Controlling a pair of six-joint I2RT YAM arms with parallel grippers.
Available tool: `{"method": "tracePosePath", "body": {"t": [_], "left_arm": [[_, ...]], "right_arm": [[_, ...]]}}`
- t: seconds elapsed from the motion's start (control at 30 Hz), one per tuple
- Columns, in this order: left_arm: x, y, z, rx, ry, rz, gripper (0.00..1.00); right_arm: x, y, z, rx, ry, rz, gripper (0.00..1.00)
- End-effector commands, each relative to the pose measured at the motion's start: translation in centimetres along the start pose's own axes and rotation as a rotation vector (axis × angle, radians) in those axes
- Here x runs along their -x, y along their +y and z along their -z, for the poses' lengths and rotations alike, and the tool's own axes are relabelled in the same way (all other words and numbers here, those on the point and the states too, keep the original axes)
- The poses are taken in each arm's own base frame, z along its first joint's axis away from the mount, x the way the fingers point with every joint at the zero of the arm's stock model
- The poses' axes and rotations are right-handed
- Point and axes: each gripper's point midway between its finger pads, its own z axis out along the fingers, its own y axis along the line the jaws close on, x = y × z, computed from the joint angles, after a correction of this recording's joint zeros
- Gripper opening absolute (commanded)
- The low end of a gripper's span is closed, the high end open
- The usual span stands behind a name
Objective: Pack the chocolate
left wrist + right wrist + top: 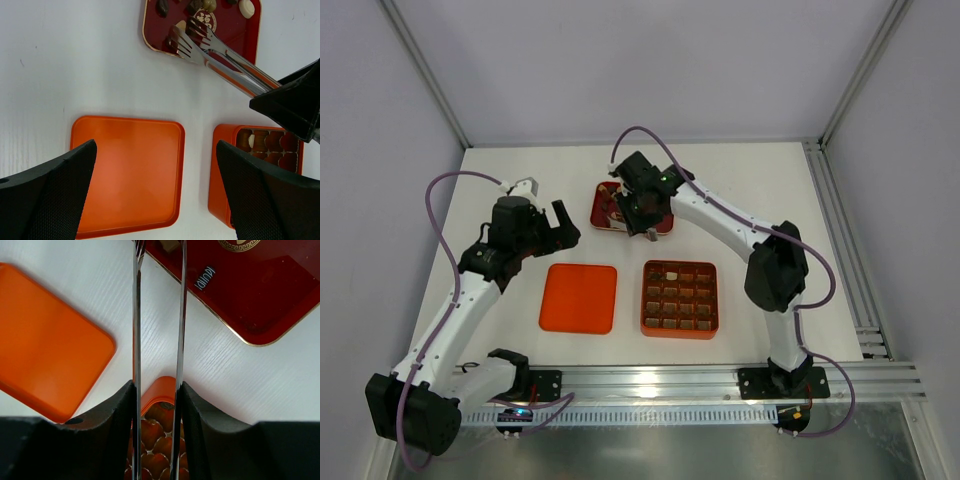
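Note:
The chocolate pieces (163,7), dark, tan and cream, lie loose in a red tray (602,205) at the back. More fill cells of the orange gridded box (680,298), also seen in the right wrist view (156,432). My right gripper (642,210) is shut on thin metal tweezers (136,315). Their tips (184,42) reach into the tray's near corner with the arms apart. A tan piece (169,244) sits between them at the frame's edge; I cannot tell if it is gripped. My left gripper (156,147) hangs open and empty above the table.
The flat orange lid (579,298) lies left of the box and below my left gripper (556,226). The red tray (260,300) has a gold rim. White walls and metal rails bound the table at the back and right.

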Motion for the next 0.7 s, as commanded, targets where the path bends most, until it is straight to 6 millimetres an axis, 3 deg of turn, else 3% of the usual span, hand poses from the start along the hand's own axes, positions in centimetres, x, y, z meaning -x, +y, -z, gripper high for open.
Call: {"method": "tracePosePath", "body": {"t": [0.0,0.67], "left_arm": [[0.4,-0.2,-0.1,-0.013,-0.013,-0.016,1.00],[0.4,-0.2,0.0,-0.012,-0.015,-0.016,1.00]], "right_arm": [[0.6,0.4,0.2,0.002,-0.019,0.029,0.42],[0.1,-0.1,-1.0,-0.030,0.013,0.036,0.38]]}}
